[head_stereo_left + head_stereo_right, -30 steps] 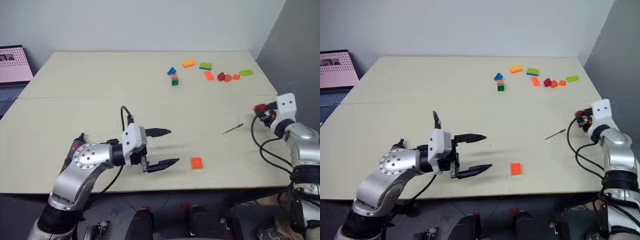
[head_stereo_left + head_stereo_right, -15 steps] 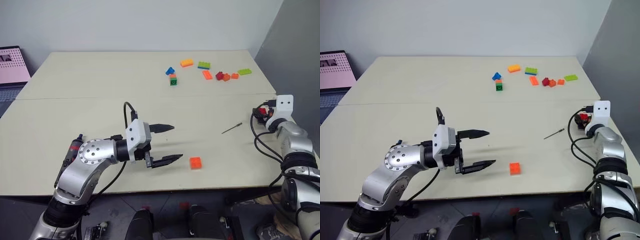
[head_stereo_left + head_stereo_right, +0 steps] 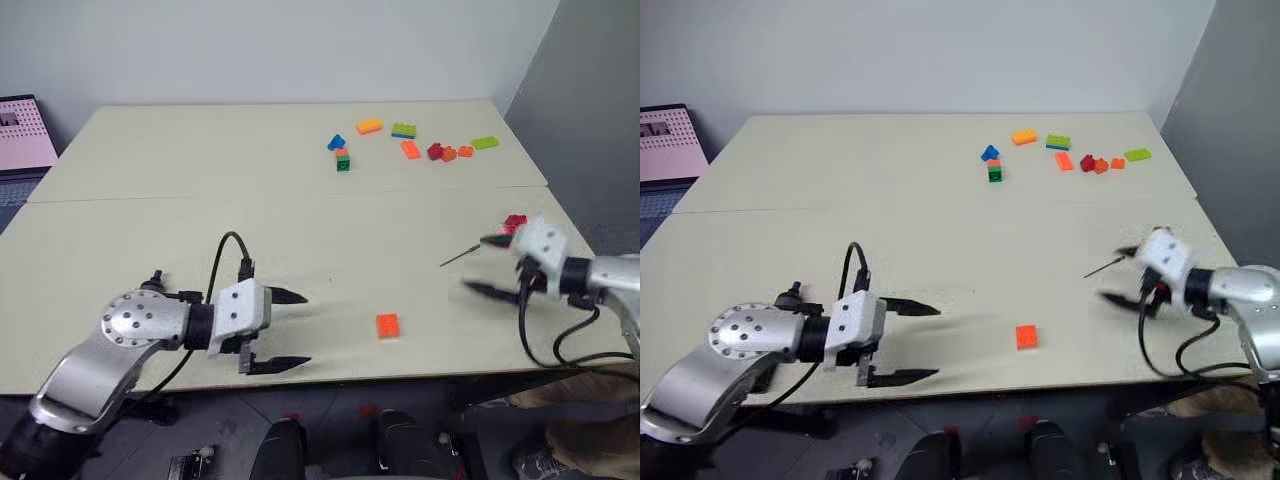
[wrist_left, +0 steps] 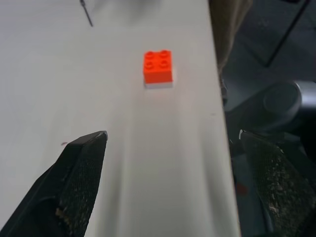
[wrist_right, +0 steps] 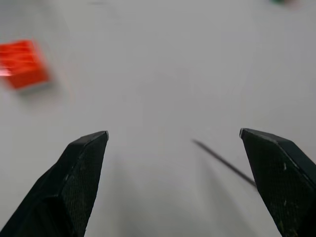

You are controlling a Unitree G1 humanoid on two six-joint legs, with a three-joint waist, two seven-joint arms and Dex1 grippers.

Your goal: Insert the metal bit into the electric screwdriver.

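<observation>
The bit [image 3: 461, 255] lay on the table [image 3: 150, 200] at the right, slanting near-left to far-right, just left of the right gripper [image 3: 490, 265]. That gripper gaped wide and empty; the left gripper [image 3: 280, 330], also wide open and empty, sat well apart, so the right arm looked nearer

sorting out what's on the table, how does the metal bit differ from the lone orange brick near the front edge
The metal bit is a very thin dark grey rod; the lone orange brick is a chunky bright block with four studs on top, seen in the left wrist view.
The metal bit lies at a slant close to the right end effector; the lone orange brick sits between the two arms, nearer the front edge.
Both lie loose on the table, held by nothing.
</observation>
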